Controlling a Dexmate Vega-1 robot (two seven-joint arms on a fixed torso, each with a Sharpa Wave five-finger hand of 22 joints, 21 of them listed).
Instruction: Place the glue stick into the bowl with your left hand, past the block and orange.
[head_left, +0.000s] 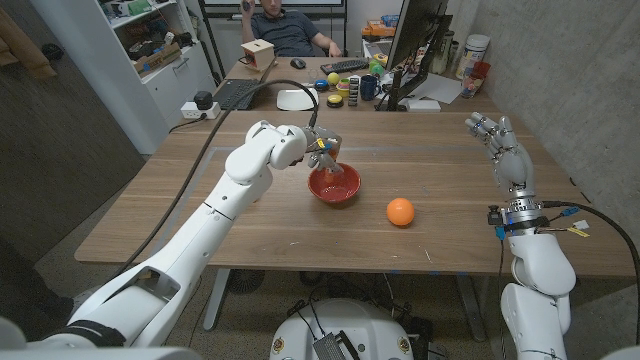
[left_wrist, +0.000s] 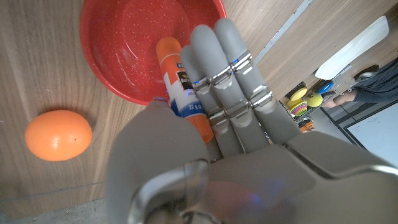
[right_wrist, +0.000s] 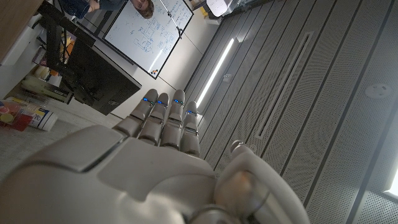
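Observation:
My left hand (head_left: 320, 148) hangs just over the far rim of the red bowl (head_left: 336, 196) in the middle of the table. In the left wrist view this hand (left_wrist: 231, 106) grips the glue stick (left_wrist: 179, 79), an orange tube with a white label, whose tip points down into the speckled bowl (left_wrist: 127, 37). The orange (head_left: 400, 211) lies on the table to the right of the bowl, apart from it (left_wrist: 58, 135). At the table's right side my right hand (head_left: 503, 152) stands raised, fingers up and apart, holding nothing (right_wrist: 149, 155).
Along the far edge stand a monitor (head_left: 415, 40), a keyboard (head_left: 345, 66), cups and small clutter. A person (head_left: 290, 25) sits behind the table. A small wooden box (head_left: 260, 52), a laptop (head_left: 236, 94) and a power strip (head_left: 200, 106) lie at the far left.

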